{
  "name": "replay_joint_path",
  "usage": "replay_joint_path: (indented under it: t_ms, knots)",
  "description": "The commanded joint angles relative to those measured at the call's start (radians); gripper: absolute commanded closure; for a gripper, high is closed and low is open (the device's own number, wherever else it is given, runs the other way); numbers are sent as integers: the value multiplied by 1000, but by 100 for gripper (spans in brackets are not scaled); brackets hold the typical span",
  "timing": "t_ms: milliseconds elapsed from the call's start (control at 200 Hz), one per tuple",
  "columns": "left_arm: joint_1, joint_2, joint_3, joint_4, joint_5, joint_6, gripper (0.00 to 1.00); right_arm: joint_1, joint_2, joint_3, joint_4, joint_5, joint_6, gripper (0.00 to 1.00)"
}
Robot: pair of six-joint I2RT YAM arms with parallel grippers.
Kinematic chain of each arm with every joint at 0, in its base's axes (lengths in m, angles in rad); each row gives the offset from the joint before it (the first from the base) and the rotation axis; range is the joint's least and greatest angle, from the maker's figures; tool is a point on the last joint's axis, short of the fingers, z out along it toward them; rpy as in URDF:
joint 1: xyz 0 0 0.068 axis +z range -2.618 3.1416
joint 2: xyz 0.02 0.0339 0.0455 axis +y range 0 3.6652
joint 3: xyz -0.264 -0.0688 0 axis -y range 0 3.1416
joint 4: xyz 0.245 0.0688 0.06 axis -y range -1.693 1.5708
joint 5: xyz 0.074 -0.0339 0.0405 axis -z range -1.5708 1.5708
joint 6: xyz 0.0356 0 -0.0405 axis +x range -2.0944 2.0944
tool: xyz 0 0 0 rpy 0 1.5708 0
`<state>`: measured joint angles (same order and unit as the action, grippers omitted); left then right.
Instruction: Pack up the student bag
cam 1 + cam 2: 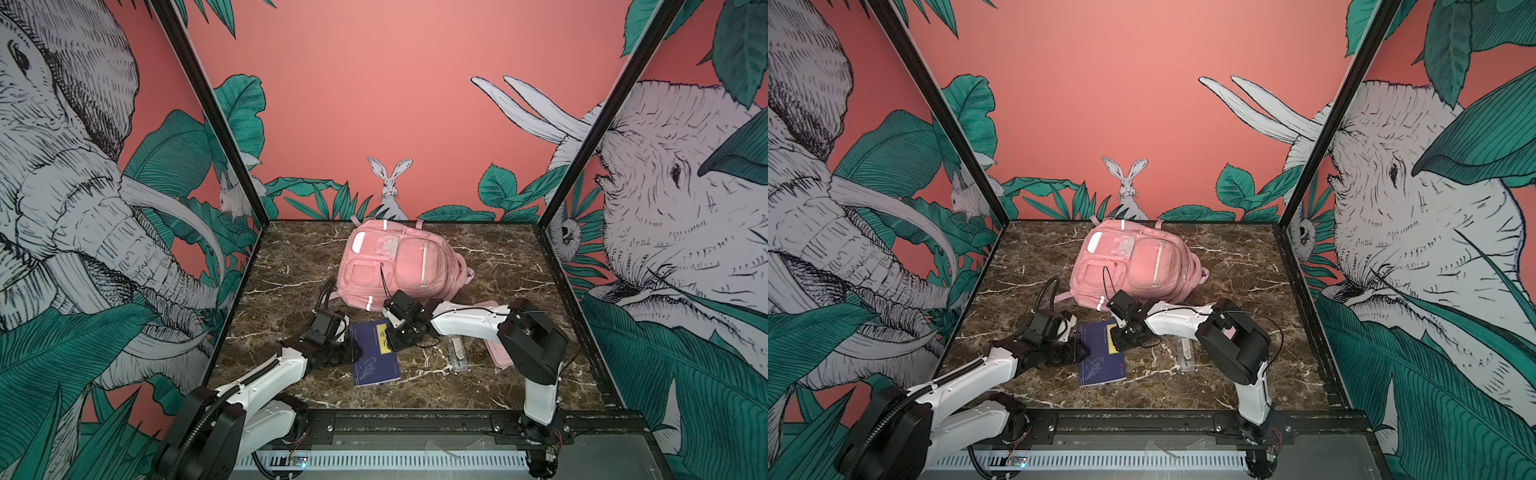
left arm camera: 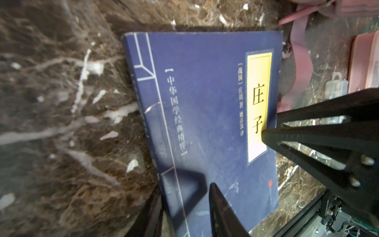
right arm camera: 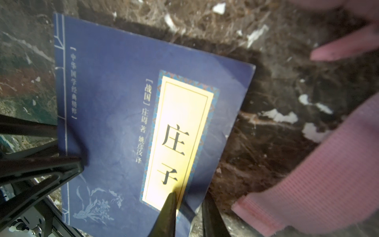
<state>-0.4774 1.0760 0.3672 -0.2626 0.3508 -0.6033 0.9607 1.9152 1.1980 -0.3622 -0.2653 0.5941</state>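
Left wrist view, left fingers (image 2: pixel 221 209) astride book (image 2: pixel 205 102) edge; right fingers (image 2: pixel 307 134) pinching opposite

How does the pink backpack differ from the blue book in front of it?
The pink backpack is bulky soft fabric with zip pockets; the blue book is thin and flat. The backpack far outsizes the book. The backpack has silver strips; the book a yellow title label. Both lie on the marble table.

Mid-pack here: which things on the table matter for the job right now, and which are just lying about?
In play: backpack; blue book, with left hand and right hand at its edges.
Lying about for now: clear plastic box; pink pencil case, partly under the right arm.
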Motion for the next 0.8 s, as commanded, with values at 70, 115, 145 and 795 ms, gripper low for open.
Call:
replay_joint_path:
  t_ms: [70, 115, 145, 795]
  knots:
    - [-30, -58, -14, 128, 143, -24, 67, 15, 50, -56, 17, 13, -3, 77]
    - [-31, -72, -15, 130, 140, -26, 68, 15, 49, -58, 17, 13, -2, 77]
    - [-30, -80, -16, 128, 139, -29, 68, 15, 48, -60, 19, 14, 0, 77]
    - [-30, -126, -12, 168, 126, -82, 67, 17, 24, -96, 60, 6, 18, 75]
